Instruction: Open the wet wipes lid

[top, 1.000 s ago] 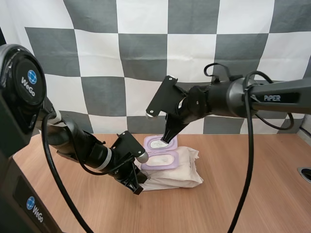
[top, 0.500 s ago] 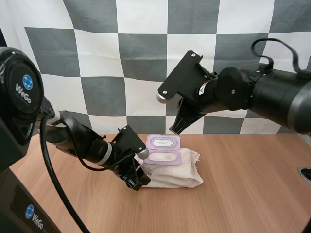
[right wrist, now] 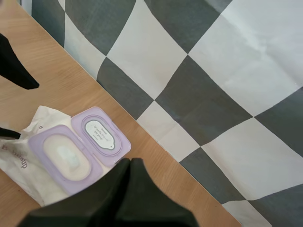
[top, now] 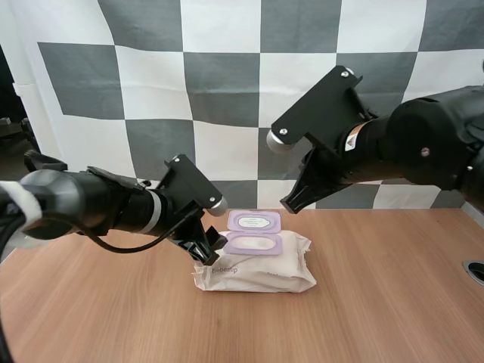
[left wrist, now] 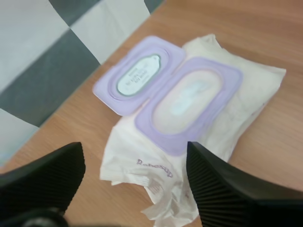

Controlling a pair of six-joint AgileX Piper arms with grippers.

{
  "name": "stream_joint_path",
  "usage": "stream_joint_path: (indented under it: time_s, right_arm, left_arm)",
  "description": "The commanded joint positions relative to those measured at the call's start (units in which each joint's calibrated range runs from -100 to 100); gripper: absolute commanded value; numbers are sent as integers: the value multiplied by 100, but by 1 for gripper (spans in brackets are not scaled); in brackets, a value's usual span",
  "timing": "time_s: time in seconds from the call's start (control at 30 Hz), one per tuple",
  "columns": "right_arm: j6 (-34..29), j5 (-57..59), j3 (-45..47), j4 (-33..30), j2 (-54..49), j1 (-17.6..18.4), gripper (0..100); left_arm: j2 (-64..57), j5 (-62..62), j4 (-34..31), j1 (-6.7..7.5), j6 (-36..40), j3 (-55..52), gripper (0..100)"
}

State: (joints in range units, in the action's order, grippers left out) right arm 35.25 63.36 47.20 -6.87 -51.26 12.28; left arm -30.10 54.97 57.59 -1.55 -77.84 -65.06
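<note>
The white wet wipes pack point(top: 257, 274) lies mid-table. Its purple lid point(top: 255, 221) is flipped back flat behind the purple-framed opening point(top: 253, 243). My left gripper point(top: 206, 246) hovers at the pack's left end, open, with nothing between its fingers. In the left wrist view that gripper point(left wrist: 135, 150) stands with its ribbed fingers point(left wrist: 52, 172) wide apart over the pack point(left wrist: 246, 94), and the lid point(left wrist: 139, 73) lies open beyond. My right gripper point(top: 292, 204) hangs shut above and right of the lid. In its own view it point(right wrist: 129, 163) is one dark wedge over the lid point(right wrist: 100, 134) and pack point(right wrist: 28, 165).
Bare wooden table point(top: 393, 302) spreads around the pack on all sides. A round metal fitting point(top: 475, 270) sits at the table's right edge. A finger of my left gripper point(right wrist: 14, 66) reaches in beside the pack's end in the right wrist view.
My left gripper has opened wide and lifted off the pack's left end. My right arm has risen and drawn back to the right. The lid has settled flat open.
</note>
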Motion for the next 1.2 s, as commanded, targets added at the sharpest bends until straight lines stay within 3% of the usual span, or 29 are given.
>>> stream_joint_path:
  time_s: [0.0,0.23,0.47,0.57,0.73,0.93,1.17]
  right_arm:
    - [-211,72,-3,-34,-94,-24,0]
    - [-371,-295,-3,-24,-998,-146,0]
    - [-391,-2191,-3,802,-2589,-146,0]
    - [-391,-2255,-3,1138,-3059,-189,0]
    - [-400,-2509,-3,1254,-3548,-353,0]
    - [-609,-2635,-3,1431,-3956,-400,0]
    - [-624,-2992,378,1382,-4419,-448,0]
  left_arm:
    - [-1631,-9,-378,-1,504,143,100]
    - [-3387,317,-1492,-1,1915,972,100]
    - [-4537,897,-1503,-1,3105,1690,97]
    - [-4906,857,-1482,-1,3618,1744,67]
    - [-5442,844,-1482,-1,4266,1744,0]
    - [-6089,586,-1640,-1,4611,1744,0]
    - [-6518,-327,-2932,-1,5114,1711,0]
